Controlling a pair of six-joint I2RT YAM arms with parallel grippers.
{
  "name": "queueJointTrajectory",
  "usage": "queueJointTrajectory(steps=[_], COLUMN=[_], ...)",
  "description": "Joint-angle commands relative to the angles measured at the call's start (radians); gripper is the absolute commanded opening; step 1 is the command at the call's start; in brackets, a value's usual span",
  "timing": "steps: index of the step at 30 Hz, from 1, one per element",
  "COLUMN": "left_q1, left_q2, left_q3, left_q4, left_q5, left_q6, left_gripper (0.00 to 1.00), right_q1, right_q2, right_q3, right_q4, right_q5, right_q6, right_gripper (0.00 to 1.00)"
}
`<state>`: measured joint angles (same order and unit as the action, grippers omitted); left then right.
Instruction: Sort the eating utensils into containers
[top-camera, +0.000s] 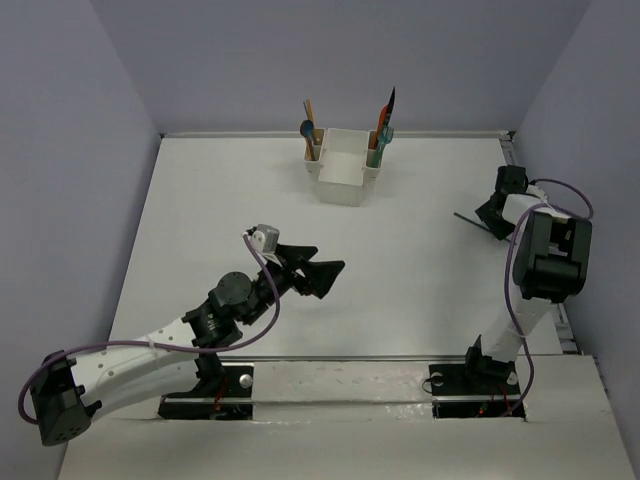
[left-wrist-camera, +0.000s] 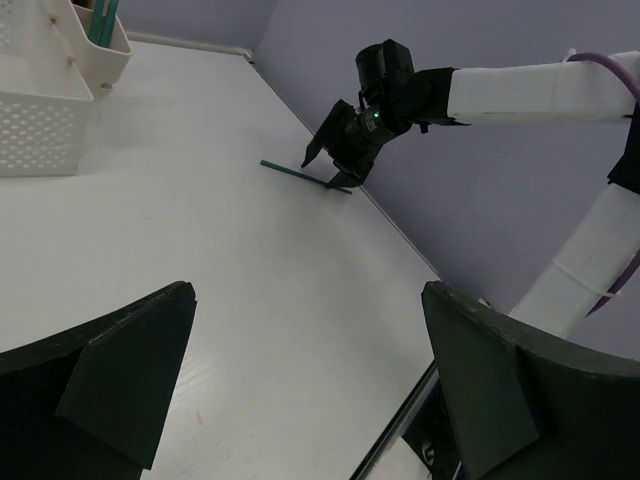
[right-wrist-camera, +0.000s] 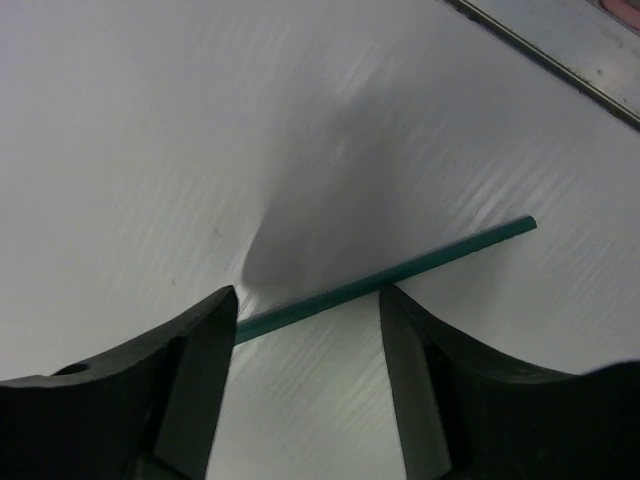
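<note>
One teal chopstick (right-wrist-camera: 440, 255) loose on table (top-camera: 220, 200); one caddy (top-camera: 340, 188).
Right gripper (right-wrist-camera: 308, 300) part-open astride chopstick, unclamped; left gripper (left-wrist-camera: 307, 295) wide, empty.

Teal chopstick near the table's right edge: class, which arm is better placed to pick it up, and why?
Right. The right hand is down at the chopstick, with its open fingers on either side of it. The left hand is open but well away from it.

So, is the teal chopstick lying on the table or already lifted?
Lying flat: the teal chopstick rests on the table, with the right gripper open around it.
</note>
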<state>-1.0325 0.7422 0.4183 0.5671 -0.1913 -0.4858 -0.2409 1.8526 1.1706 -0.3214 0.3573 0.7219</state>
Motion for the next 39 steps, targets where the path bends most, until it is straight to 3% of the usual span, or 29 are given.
queueJointTrajectory(steps=[1,10,15,21,27,28,30,32,36,39], left_q1=[-0.005,-0.005,-0.005,-0.005,-0.005,-0.005,-0.005,-0.005,-0.005,-0.005], left_q2=[-0.009,0.013,0.020,0.031,0.045,0.045,0.045,0.046,0.069,0.089], left_q3=[-0.010,-0.007,-0.006,-0.006,-0.001,-0.001,-0.001,-0.001,0.011,0.034], left_q4=[0.065,0.082,0.085,0.091,0.091,0.091,0.091,0.091,0.082,0.074], left_q5=[-0.003,-0.007,-0.010,-0.014,-0.010,-0.010,-0.011,-0.014,-0.011,-0.008], left_q6=[0.013,0.004,0.003,0.001,0.001,0.000,0.001,0.003,0.004,0.009], left_gripper=[0.99,0.99,0.99,0.99,0.99,0.99,0.99,0.99,0.99,0.99], right_q1=[0.002,0.024,0.045,0.088,0.112,0.112,0.112,0.112,0.112,0.112], right_q2=[0.039,0.122,0.198,0.201,0.223,0.237,0.246,0.247,0.234,0.169], right_q3=[0.084,0.178,0.247,0.235,0.241,0.244,0.250,0.250,0.233,0.173], right_q4=[-0.036,-0.111,-0.169,-0.142,-0.151,-0.154,-0.163,-0.165,-0.143,-0.055], right_q5=[-0.032,-0.081,-0.095,-0.090,-0.078,-0.080,-0.077,-0.086,-0.104,-0.164], right_q6=[-0.085,-0.237,-0.283,-0.332,-0.360,-0.358,-0.355,-0.355,-0.360,-0.378], right_gripper=[0.60,0.38,0.35,0.24,0.22,0.29,0.32,0.26,0.02,0.00])
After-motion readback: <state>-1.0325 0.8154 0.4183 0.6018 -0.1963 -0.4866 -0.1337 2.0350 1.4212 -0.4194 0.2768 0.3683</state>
